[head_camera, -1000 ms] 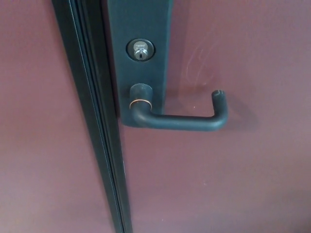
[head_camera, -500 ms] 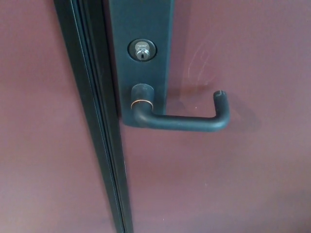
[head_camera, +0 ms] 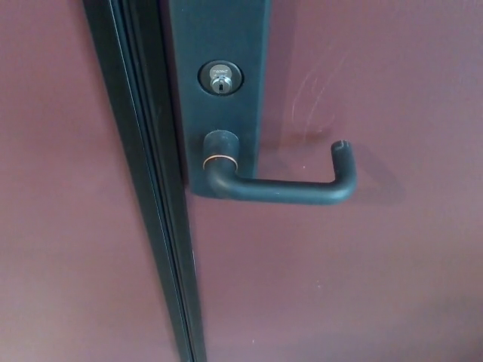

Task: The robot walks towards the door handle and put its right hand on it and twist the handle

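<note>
Matte black metal lever handle (head_camera: 279, 188) sits level on the maroon door (head_camera: 362, 279), neither hand visible, so I'd lay my right palm near its upturned tip for leverage.

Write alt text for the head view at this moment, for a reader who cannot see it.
A black lever door handle lies level on a dark red door, its far end bent back toward the door. A silver keyhole sits above it in a black plate; neither robot hand is in view.
</note>
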Robot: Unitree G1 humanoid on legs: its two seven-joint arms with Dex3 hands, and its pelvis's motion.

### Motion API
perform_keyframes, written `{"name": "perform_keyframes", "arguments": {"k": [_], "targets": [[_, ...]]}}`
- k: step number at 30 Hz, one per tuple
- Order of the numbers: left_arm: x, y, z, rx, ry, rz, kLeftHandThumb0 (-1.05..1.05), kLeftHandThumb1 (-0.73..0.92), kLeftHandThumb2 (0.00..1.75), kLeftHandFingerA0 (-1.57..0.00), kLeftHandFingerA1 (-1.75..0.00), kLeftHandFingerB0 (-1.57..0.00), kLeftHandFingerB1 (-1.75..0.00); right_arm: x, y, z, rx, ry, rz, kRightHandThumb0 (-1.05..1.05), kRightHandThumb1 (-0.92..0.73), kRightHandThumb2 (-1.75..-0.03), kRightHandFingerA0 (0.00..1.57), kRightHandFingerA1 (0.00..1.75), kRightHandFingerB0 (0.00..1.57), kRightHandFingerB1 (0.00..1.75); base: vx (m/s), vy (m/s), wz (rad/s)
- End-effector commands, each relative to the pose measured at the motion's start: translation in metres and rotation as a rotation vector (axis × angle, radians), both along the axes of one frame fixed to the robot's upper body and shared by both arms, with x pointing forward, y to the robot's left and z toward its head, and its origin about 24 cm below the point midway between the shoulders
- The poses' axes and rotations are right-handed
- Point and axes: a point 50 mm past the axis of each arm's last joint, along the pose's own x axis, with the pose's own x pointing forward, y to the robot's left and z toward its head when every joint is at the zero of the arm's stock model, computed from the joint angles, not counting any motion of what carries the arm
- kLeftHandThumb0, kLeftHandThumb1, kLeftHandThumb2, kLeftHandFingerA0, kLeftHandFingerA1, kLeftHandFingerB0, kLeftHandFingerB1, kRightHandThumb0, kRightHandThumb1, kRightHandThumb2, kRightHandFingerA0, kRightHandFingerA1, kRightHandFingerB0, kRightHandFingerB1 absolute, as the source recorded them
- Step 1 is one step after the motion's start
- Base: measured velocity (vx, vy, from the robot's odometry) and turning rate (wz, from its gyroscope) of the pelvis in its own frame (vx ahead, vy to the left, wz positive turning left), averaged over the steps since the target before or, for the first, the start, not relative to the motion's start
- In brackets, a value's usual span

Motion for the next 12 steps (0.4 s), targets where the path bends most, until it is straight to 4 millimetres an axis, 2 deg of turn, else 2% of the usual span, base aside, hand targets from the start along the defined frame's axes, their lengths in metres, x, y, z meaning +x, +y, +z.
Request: {"name": "perform_keyframes", "arguments": {"k": [1, 2, 6, 7, 8, 12], "targets": [[-0.009, -0.005, -0.008, -0.045, 0.037, 0.059, -0.56, 0.56, 0.57, -0.56, -0.43, -0.49, -0.39, -0.010, 0.006, -0.021, -0.296, -0.003, 0.058, -0.76, -0.59, -0.95, 0.08, 0.43, 0.02, 0.23, 0.00, 0.000, 0.00], [-0.002, -0.004, -0.004, -0.046, 0.018, 0.060, -0.56, 0.56, 0.57, -0.56, -0.43, -0.49, -0.39, -0.002, 0.007, -0.020, -0.300, -0.018, 0.065, -0.76, -0.59, -0.95, 0.08, 0.43, 0.02, 0.22, 0.00, 0.000, 0.00], [-0.001, -0.004, -0.004, -0.046, 0.016, 0.061, -0.56, 0.56, 0.57, -0.56, -0.43, -0.49, -0.39, -0.001, 0.008, -0.020, -0.305, -0.022, 0.066, -0.76, -0.59, -0.95, 0.08, 0.43, 0.02, 0.22, 0.00, 0.000, 0.00], [0.003, -0.003, -0.002, -0.040, 0.006, 0.064, -0.55, 0.56, 0.57, -0.56, -0.43, -0.49, -0.39, 0.000, 0.007, -0.020, -0.315, -0.034, 0.079, -0.74, -0.72, -0.63, 0.17, 0.30, 0.09, 0.21, 0.00, 0.000, 0.00], [0.002, -0.003, -0.002, -0.039, 0.005, 0.067, -0.55, 0.56, 0.57, -0.56, -0.43, -0.48, -0.39, -0.002, 0.007, -0.020, -0.320, -0.033, 0.086, -0.77, -0.61, -0.91, 0.12, 0.42, 0.05, 0.30, 0.00, 0.000, 0.00], [0.001, -0.004, -0.003, -0.036, 0.009, 0.070, -0.55, 0.56, 0.57, -0.56, -0.43, -0.48, -0.39, -0.004, 0.006, -0.021, -0.330, -0.033, 0.097, -0.77, -0.61, -0.90, 0.11, 0.41, 0.05, 0.32, 0.00, 0.000, 0.00]]}}
